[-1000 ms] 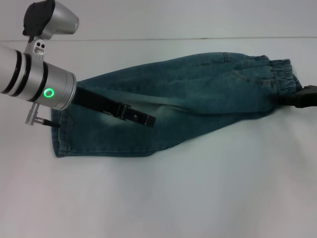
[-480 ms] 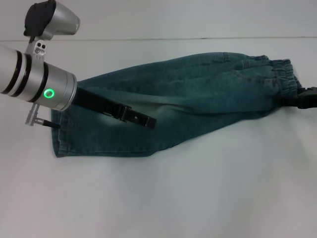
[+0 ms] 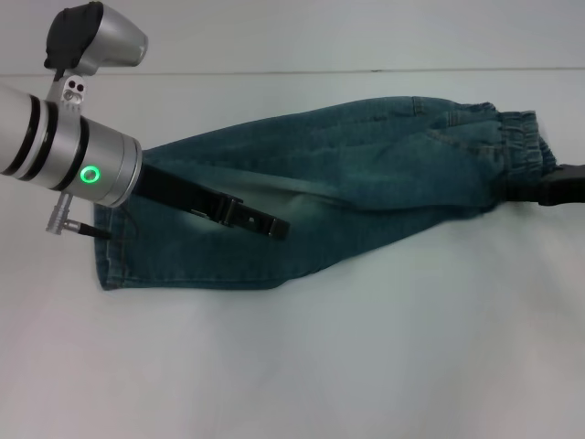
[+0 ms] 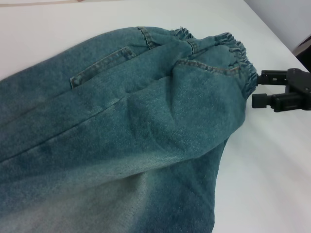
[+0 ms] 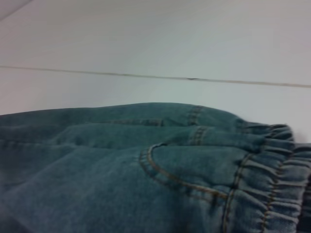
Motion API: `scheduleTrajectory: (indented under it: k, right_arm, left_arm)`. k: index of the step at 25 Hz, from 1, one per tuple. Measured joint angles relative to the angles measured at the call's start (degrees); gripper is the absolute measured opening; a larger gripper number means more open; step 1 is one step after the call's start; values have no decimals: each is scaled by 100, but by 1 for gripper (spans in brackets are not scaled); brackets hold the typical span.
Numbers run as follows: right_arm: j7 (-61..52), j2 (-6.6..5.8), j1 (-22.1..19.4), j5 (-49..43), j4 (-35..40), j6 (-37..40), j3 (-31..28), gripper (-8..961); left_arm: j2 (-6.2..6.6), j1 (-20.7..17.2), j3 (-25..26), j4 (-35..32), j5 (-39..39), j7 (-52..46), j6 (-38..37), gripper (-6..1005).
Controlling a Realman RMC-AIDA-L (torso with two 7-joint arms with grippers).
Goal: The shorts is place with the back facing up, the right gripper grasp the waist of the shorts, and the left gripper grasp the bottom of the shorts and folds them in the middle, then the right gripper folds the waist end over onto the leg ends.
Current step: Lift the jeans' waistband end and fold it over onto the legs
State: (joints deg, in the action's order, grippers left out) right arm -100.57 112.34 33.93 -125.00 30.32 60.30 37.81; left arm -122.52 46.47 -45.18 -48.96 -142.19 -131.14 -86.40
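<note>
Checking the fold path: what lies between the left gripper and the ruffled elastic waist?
Only denim: the faded blue shorts run unbroken from the left gripper to the waist, shown in the head view.

A plain white table [image 3: 302, 366] carries everything here. The only thing lying directly on it is the pair of faded blue denim shorts [image 3: 366, 183], folded lengthwise into one long strip that runs across the surface. The ruffled elastic waist [image 3: 523, 151] lies toward the robot's right; the straight stitched leg hems [image 3: 105, 251] lie toward its left. A back pocket [image 4: 102, 65] faces up near the waist, and a paler bleached patch [image 3: 274, 197] shows along the middle. Bare tabletop surrounds the cloth on every side, and a thin dark seam [image 5: 146, 76] crosses the surface beyond the shorts.
</note>
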Motion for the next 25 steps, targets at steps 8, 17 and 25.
scheduleTrajectory:
  k: [8, 17, 25]
  right_arm:
    - [-6, -20, -70, 26, 52, 191, -57, 826]
    - [-51, -43, -80, 8, 48, 106, -71, 607]
    - [-83, -53, -57, 30, 56, -32, -72, 351]
  left_arm:
    - [0, -3, 0, 0, 0, 0, -2, 939]
    - [-10, -11, 0, 0, 10, 0, -15, 939]
    - [0, -36, 0, 9, 16, 0, -18, 939]
